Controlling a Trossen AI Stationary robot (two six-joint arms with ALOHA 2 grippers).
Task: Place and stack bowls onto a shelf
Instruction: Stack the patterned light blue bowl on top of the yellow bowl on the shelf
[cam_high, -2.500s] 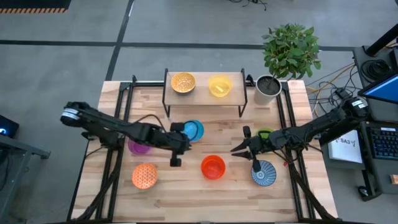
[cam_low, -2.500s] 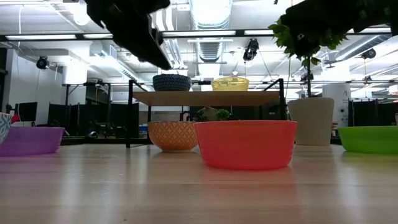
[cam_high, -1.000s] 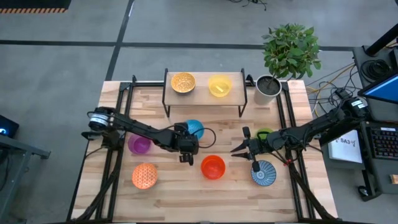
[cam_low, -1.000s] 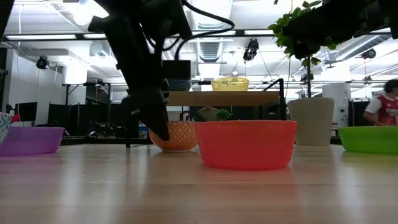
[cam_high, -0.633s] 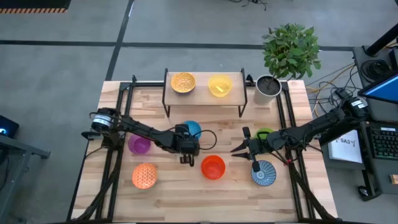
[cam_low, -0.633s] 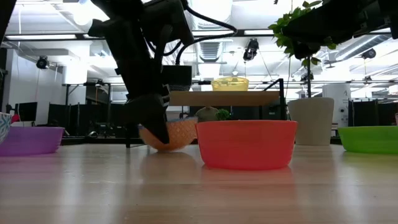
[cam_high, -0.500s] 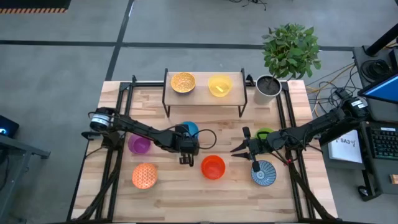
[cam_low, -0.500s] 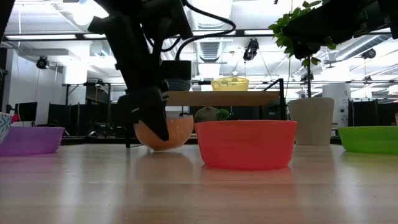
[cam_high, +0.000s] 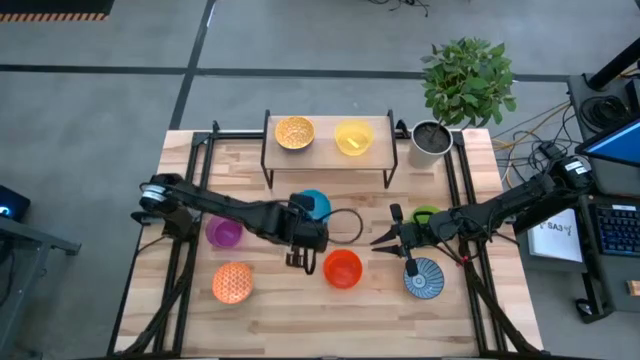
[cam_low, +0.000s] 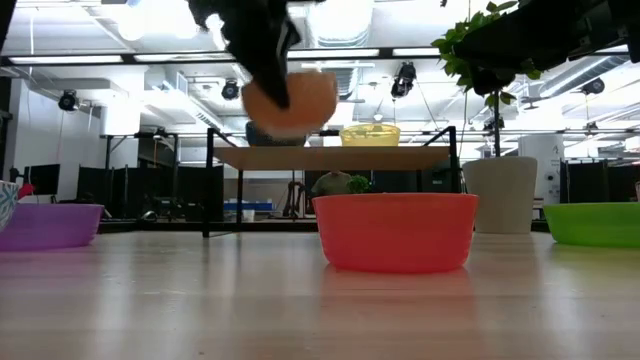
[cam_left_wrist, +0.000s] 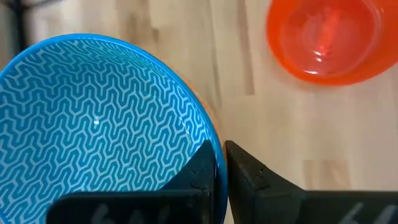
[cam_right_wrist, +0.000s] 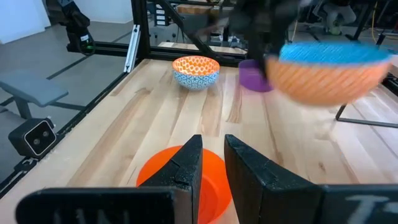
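My left gripper (cam_high: 313, 222) is shut on a bowl (cam_high: 313, 205) that is blue zigzag inside and orange outside. The bowl hangs high above the table in the low view (cam_low: 290, 98). My right gripper (cam_high: 376, 241) waits, open by a narrow gap, just right of the red-orange bowl (cam_high: 343, 268). The shelf (cam_high: 385, 128) carries the patterned gold bowl (cam_high: 294, 131) and the yellow bowl (cam_high: 353, 137). The purple (cam_high: 224, 233), patterned orange (cam_high: 232, 283), green (cam_high: 426, 215) and blue-white striped (cam_high: 424, 277) bowls rest on their bases on the table. My left gripper pinches the bowl's rim (cam_left_wrist: 217, 148), one finger (cam_left_wrist: 200, 171) inside the bowl and the other (cam_left_wrist: 245, 169) outside it. The bowl is lifted clear of the table (cam_low: 290, 98), above shelf height, tilted a little.
A grey plant pot (cam_high: 432, 143) with a leafy plant stands at the shelf's right end. Black frame rails (cam_high: 192, 170) run along both sides of the table. The shelf has bare board at its right end, beside the yellow bowl.
My left gripper has risen from table level, carrying the blue-and-orange bowl with it. The bowl first tipped on the table, then came clear, and now hangs above shelf height. The gripper and bowl also shifted slightly toward the table's right.
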